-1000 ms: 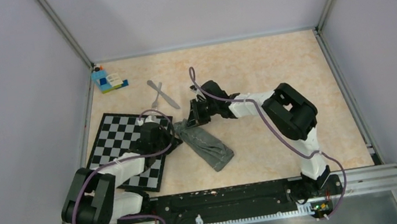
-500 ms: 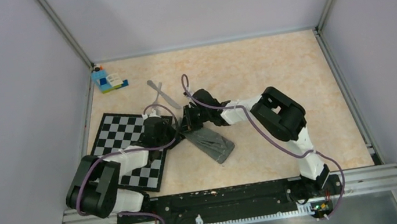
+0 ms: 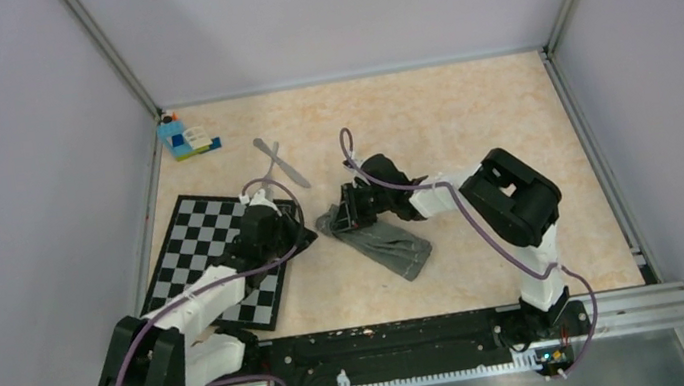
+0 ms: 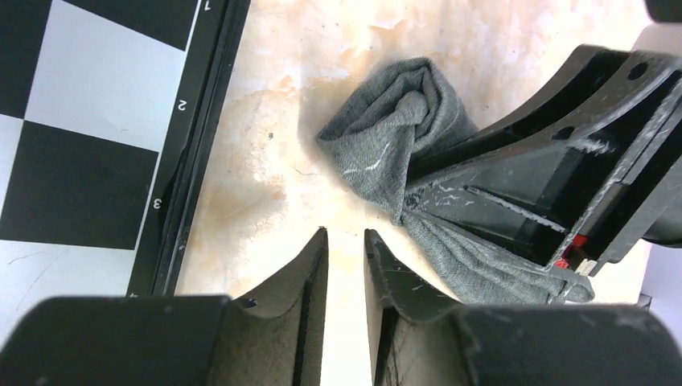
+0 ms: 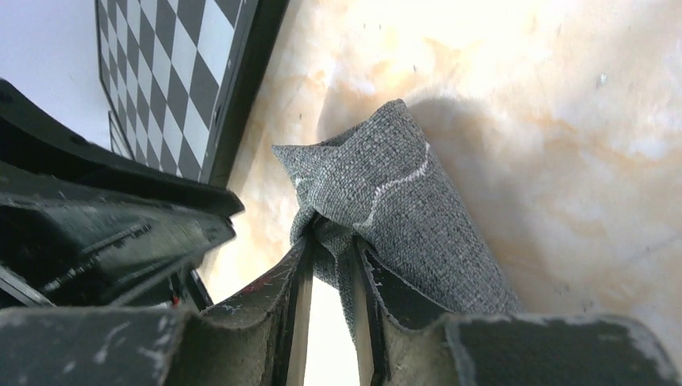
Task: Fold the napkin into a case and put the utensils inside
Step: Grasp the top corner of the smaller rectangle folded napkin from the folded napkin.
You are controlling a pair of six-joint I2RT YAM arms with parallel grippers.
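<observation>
Pale marbled tabletop covers the floor of a grey-walled enclosure. In its far left corner sits a blue toy-brick block. Nearer, along the left side, a black-and-white checkerboard mat lies flat, and the left arm stretches across it.

The left gripper reaches just past the mat's right edge, low over bare table. In its wrist view the jaws stand a narrow slot apart with only tabletop showing through the gap, so it grips nothing. Its tips point toward the bunched end of the cloth, near it but not touching.

Farther back, the fork and the knife lie crossed on the bare surface, apart from the cloth and outside it.

Just right of the left gripper, at mid-table, lies the napkin. It is a dark grey cloth folded into a thick, narrow strip that runs diagonally toward the near right, with a line of pale stitching showing on top. Its far-left end is gathered into a rumpled peak.

The right gripper comes in from the right, facing the left one. Its fingertips are still part open around a fold at that peaked end, and the cloth sits between them.
</observation>
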